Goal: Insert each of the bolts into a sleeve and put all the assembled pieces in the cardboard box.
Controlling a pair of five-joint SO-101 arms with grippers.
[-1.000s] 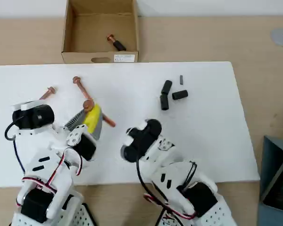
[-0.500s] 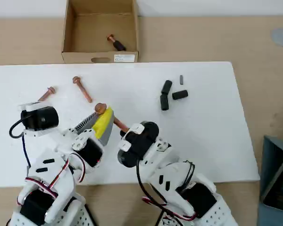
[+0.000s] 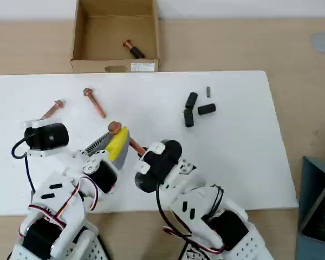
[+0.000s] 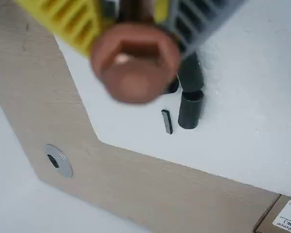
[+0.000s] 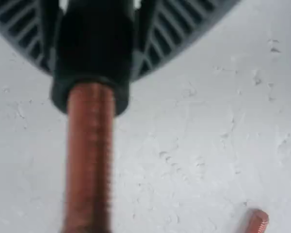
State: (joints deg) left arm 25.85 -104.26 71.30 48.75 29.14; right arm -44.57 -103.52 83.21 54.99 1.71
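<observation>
Bolt (image 3: 115, 128) is pinched just under its head by the left fingers (image 4: 63, 19) (one yellow, one grey). Its threaded end runs into the mouth of a black sleeve (image 5: 92, 48), and the right fingers (image 5: 184, 24) are clamped tight around that sleeve. All of this sits over the white mat (image 3: 244, 162) on the counter (image 3: 292, 49), between the two arms on the side nearest them.

Over on the mat's left side there's a loose bolt (image 3: 95, 102) and a second loose bolt (image 3: 53, 107), apart from each other. Three spare sleeves (image 3: 206, 109) lie bunched together on the right half, with a small dark pin (image 3: 208, 92) just beside them.

The cardboard box (image 3: 76, 38) stands on the counter right at the mat's far edge. One assembled piece (image 3: 133, 50) is lying on its floor.
</observation>
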